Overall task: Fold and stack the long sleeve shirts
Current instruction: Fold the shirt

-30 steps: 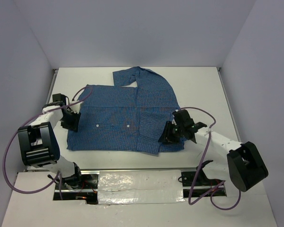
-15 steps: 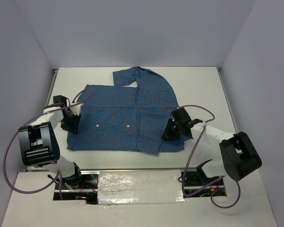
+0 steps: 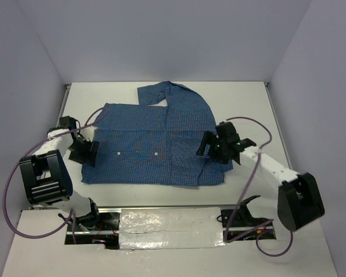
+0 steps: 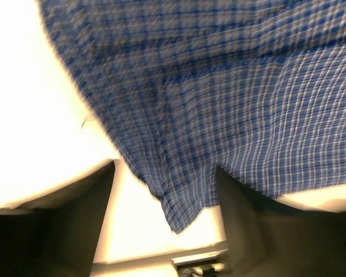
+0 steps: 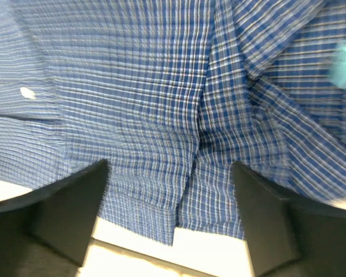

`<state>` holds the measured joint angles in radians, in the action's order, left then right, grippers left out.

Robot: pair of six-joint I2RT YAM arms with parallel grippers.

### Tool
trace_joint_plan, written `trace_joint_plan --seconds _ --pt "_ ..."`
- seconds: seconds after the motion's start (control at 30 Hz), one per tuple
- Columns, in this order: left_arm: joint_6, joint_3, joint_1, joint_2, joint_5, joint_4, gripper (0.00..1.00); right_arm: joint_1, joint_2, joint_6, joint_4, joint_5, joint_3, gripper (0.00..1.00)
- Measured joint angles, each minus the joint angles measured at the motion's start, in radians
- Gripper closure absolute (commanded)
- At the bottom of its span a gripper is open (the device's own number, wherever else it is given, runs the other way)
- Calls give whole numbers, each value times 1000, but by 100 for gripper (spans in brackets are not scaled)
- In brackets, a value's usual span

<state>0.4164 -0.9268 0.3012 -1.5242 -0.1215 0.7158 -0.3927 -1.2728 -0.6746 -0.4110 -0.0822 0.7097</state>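
On my left, a narrow strip of bare table [image 3: 75,104] separates the shirt [image 3: 150,144] from the wall [image 3: 29,86]. My left pincer [image 3: 83,151] [image 4: 164,167] hovers at that edge with its fingers spread and a cloth corner [image 4: 176,213] loose between them, unclamped. That wrist view is blurred. The shirt lies mid-table with its long axis left to right and one flap [image 3: 161,92] pointing at the far wall. My right pincer [image 3: 210,144] [image 5: 168,166] gapes wide over the right edge, gripping nothing and hiding the cloth beneath. Wider bare table lies beyond.

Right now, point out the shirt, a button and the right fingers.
blue checked shirt [image 3: 144,138]: top view, body panel
white button [image 5: 27,92]: right wrist view, its centre
right fingers [image 5: 63,213]: right wrist view, one finger's surface
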Motion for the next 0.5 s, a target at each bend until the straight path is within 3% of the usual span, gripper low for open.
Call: trace_joint_plan --seconds 0.27,0.5 --pt "3 -30 69 2 -15 133 5 125 338 -60 -144 31 -105 0" --pt "27 -66 68 -146 -69 169 8 166 265 -143 -96 -26 -283 20"
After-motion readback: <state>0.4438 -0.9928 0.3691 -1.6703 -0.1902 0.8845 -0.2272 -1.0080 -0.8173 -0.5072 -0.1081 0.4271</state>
